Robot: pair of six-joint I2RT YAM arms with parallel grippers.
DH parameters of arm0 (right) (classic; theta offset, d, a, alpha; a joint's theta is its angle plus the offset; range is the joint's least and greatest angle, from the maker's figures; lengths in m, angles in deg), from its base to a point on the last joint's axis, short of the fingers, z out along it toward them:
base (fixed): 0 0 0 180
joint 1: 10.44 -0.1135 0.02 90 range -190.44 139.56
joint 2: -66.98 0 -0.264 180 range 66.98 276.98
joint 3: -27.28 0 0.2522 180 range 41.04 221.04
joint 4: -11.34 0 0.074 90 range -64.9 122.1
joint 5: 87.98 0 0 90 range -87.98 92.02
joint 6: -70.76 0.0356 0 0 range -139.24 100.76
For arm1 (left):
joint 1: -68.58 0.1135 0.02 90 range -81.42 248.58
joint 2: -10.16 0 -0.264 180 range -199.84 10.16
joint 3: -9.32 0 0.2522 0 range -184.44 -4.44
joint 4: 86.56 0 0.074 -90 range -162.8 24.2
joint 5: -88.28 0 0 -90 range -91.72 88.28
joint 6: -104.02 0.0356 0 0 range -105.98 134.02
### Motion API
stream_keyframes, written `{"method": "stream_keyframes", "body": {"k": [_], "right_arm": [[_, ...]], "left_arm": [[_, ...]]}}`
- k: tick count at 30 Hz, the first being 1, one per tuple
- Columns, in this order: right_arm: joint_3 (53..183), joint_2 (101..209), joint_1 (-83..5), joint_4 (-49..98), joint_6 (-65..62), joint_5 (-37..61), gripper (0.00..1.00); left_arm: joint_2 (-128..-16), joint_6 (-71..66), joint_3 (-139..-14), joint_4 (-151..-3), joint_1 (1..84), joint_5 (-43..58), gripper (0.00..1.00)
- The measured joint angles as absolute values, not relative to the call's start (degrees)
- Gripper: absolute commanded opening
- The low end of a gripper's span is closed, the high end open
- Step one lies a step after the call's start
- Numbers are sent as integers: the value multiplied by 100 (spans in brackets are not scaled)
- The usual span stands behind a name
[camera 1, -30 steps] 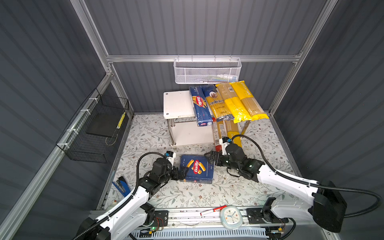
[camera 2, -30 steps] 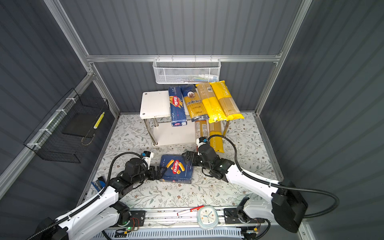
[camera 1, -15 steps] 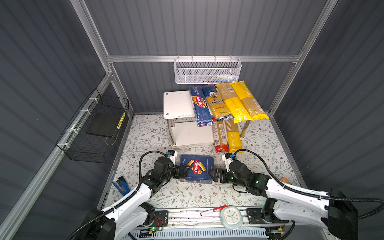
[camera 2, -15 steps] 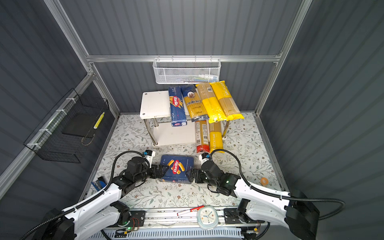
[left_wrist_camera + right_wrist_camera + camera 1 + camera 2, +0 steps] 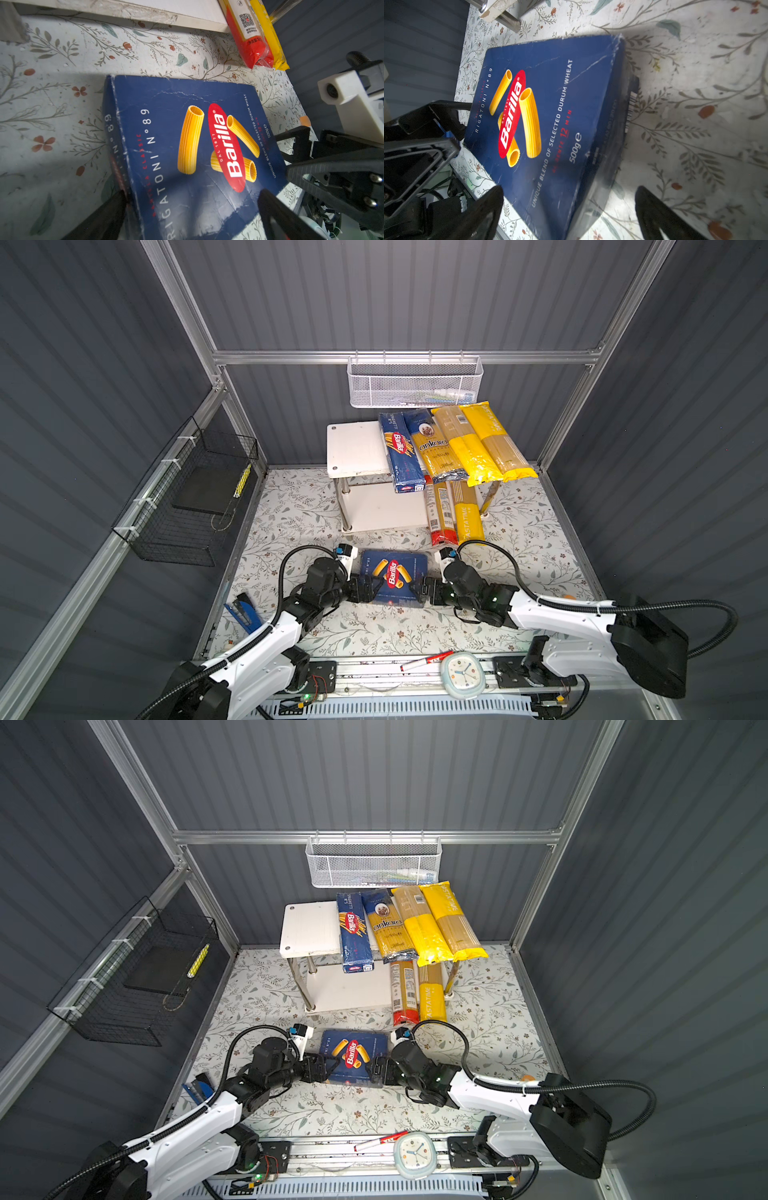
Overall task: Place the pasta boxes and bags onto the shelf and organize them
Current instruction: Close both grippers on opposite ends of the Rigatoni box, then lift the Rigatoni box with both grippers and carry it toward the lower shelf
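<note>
Centrally, a creased, glossy dark-blue rigatoni box (image 5: 392, 578) lay flat on the floral table (image 5: 374, 635); left gripper (image 5: 371, 590) and right gripper (image 5: 424, 592), both spread, sat at opposite ends

Dark blue cardboard rigatoni box (image 5: 409, 572), red oval logo, yellow ridged tubes; white table mat (image 5: 291, 506), grey-green floral print

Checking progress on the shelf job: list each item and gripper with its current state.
rigatoni box: flat on the table, unshelved
spaghetti box: flat on top tier
ankara bag: top tier
yellow-banded bag: top tier
outermost yellow bag: top tier
red-ended bag: lower tier, overhanging front
lower PASTATIME bag: lower tier, overhanging front
left gripper: open, fingers straddling box corner
right gripper: open, fingers straddling opposite corner
</note>
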State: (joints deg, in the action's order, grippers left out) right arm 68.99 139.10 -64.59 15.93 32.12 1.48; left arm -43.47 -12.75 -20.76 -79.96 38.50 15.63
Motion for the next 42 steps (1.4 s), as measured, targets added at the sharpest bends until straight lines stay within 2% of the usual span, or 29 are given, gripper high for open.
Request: {"method": "stream_keyframes", "body": {"k": [9,31,42], "right_arm": [[7023,14334,-6459,1429,3212,181,99],[7364,14850,-6455,1147,3306,308,85],[7591,14852,-6466,1431,3174,155,85]], "left_arm": [[-4543,-1191,-2244,-7847,3850,1462,100],[-4900,-1220,-2467,-8011,3762,1615,100],[-4867,-1506,-2531,-8000,3736,1591,100]]}}
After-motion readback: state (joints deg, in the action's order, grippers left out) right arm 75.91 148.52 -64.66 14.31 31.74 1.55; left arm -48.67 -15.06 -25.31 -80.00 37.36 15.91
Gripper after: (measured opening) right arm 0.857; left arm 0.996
